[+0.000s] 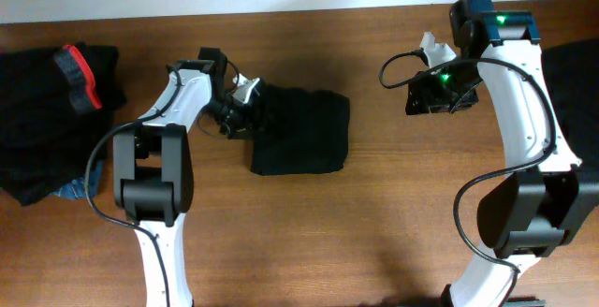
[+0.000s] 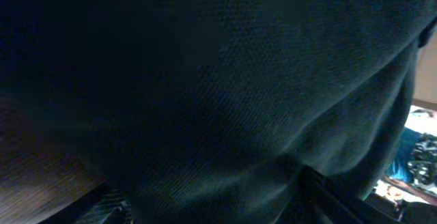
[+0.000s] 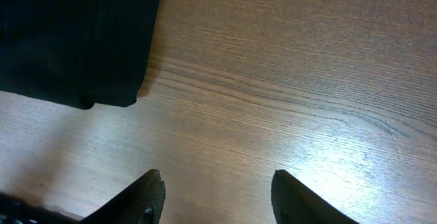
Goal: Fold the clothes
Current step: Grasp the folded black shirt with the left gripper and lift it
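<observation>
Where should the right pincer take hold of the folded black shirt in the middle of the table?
I'd pinch the folded black shirt at its right edge, coming from the right. That edge lies flat and free, facing the open right pincer; the left pincer sits at the left edge.

A wooden table (image 1: 374, 232) from above. A folded black garment (image 1: 304, 131) lies near the table's middle, and the left gripper (image 1: 245, 96) meets its left edge. A heap of black clothes (image 1: 37, 138) with a red-orange band (image 1: 77, 75) occupies the left edge. The right gripper (image 1: 432, 50) hangs above bare wood near the far right corner.
</observation>
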